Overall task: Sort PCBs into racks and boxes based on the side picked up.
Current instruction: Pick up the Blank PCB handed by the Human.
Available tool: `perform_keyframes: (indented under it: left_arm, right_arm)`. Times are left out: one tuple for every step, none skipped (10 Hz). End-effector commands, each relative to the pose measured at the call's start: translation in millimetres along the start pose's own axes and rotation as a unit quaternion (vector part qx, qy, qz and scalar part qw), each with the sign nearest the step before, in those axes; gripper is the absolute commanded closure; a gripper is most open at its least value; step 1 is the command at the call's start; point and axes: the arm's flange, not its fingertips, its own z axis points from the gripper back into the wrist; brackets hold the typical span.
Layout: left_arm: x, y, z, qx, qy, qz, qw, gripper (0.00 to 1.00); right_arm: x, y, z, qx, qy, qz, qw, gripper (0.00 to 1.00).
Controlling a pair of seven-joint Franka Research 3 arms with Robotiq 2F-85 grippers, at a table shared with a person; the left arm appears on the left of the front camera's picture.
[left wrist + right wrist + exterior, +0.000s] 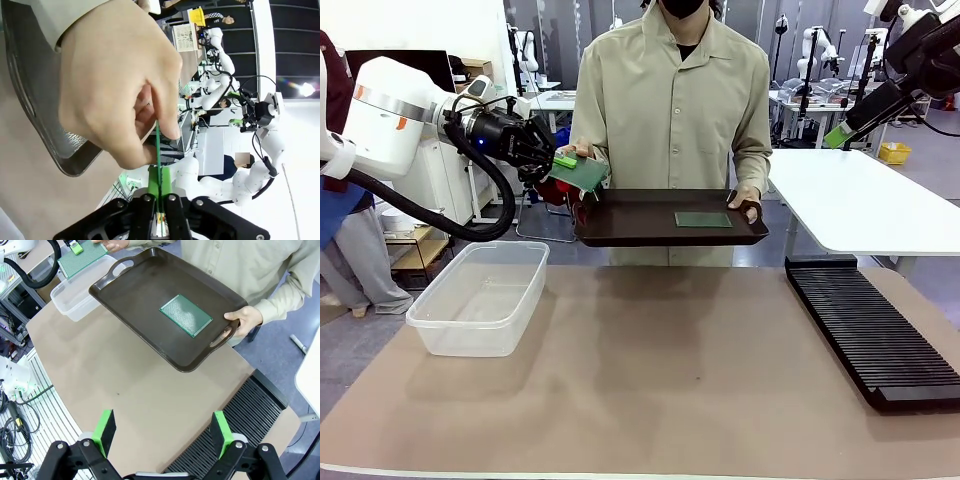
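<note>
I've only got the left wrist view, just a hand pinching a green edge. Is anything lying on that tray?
Observer: Yes, a second PCB lies flat on the brown tray.
Operator: Where's the tub?
Observer: The clear box stands on the table at the robot's left.
Operator: And the right arm?
Observer: Its fingers stand open, high over the table near the black rack.

One green PCB (584, 174) tilts in the left claw (563, 160); the second PCB (704, 219) lies flat on the tray (635, 210).
</note>
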Motion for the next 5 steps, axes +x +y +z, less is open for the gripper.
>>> perform_keyframes:
  left_arm:
    - [2.5,1.0,2.3,-0.024,0.002,-0.009,1.0,1.0]
    - [1.9,0.8,3.8,-0.023,-0.004,-0.013,1.0,1.0]
    - [0.4,0.2,4.9,-0.017,-0.013,-0.015,1.0,1.0]
    - [-2.3,-1.1,4.8,-0.016,-0.019,-0.018,1.0,1.0]
    - [-4.8,-1.5,5.1,-0.014,-0.018,-0.016,1.0,1.0]
  right_arm:
    - [-0.7,-0.1,-2.0,0.002,0.001,0.0,1.0,0.0]
    - [-0.7,-0.1,-2.0,0.002,0.001,0.0,1.0,0.0]
    - [-0.7,-0.1,-2.0,0.002,0.001,0.0,1.0,0.0]
    - [-0.7,-0.1,-2.0,0.002,0.001,0.0,1.0,0.0]
    - [-0.7,-0.1,-2.0,0.002,0.001,0.0,1.0,0.0]
